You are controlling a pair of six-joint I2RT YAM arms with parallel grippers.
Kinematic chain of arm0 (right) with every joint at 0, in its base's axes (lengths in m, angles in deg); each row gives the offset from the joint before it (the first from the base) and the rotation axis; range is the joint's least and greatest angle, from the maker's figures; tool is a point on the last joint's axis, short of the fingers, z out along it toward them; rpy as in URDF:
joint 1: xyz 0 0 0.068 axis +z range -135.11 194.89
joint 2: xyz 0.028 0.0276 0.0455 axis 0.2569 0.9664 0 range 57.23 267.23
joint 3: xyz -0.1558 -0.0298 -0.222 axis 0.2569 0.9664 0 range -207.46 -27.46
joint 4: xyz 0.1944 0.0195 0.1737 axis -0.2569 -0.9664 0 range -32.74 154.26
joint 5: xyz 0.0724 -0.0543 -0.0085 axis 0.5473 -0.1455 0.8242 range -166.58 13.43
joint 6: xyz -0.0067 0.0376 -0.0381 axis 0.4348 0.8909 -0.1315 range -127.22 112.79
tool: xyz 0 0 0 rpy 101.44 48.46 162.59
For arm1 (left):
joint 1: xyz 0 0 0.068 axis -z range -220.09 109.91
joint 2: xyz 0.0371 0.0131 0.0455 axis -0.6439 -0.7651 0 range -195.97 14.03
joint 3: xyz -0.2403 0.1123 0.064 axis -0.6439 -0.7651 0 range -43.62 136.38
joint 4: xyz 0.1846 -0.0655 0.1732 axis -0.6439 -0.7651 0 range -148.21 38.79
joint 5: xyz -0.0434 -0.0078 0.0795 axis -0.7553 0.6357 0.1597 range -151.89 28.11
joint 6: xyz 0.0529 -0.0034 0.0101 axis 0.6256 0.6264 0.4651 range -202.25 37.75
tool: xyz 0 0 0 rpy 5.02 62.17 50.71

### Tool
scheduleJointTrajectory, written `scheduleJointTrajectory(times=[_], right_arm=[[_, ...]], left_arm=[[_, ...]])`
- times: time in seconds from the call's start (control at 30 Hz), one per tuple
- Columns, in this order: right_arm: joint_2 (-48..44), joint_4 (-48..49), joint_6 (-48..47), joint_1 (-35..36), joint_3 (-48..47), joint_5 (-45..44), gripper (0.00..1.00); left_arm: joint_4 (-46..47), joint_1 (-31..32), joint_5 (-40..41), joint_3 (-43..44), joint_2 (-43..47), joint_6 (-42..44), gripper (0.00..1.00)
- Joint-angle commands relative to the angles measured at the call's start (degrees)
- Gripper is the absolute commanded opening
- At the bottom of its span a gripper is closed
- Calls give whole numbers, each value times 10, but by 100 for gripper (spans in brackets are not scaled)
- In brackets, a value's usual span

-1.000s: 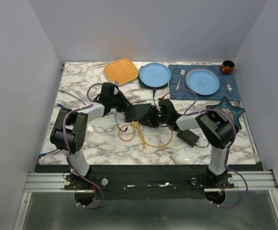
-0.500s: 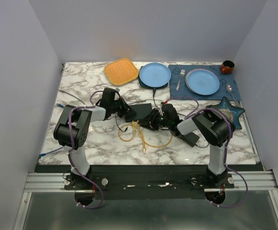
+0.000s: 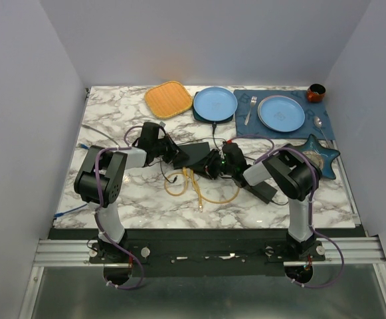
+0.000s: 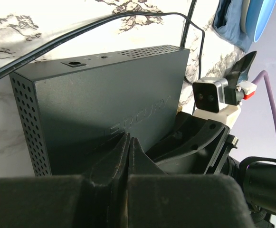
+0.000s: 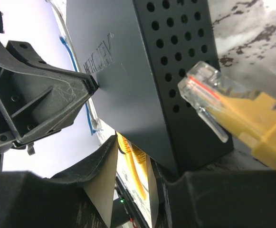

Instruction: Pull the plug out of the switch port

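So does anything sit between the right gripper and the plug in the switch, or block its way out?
Nothing visible does. The right gripper is closing on the yellow plug at the port edge of the switch. A loose plug lies beside the switch, apparently off the pull line. The left gripper rests against the switch's broad face.

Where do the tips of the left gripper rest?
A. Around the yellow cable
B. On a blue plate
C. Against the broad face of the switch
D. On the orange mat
C: in the left wrist view the left gripper is shut, and its tips touch the broad face of the switch. The right wrist view shows the same contact.
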Motion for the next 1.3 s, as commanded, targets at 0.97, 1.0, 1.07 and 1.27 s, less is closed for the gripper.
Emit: scheduleJointTrajectory(times=[0.97, 1.0, 1.07, 1.27], right_arm=[[55, 57, 82, -4, -24, -56, 22], [55, 57, 81, -4, -25, -56, 19], [56, 57, 78, -4, -27, -54, 15], [53, 55, 55, -4, -17, -44, 3]], left_arm=[[-16, -5, -9, -22, 12, -1, 5], [-16, -4, -9, -22, 12, 0, 5], [-15, -6, -9, -24, 15, -1, 5], [-16, -8, -9, -34, 39, -2, 5]])
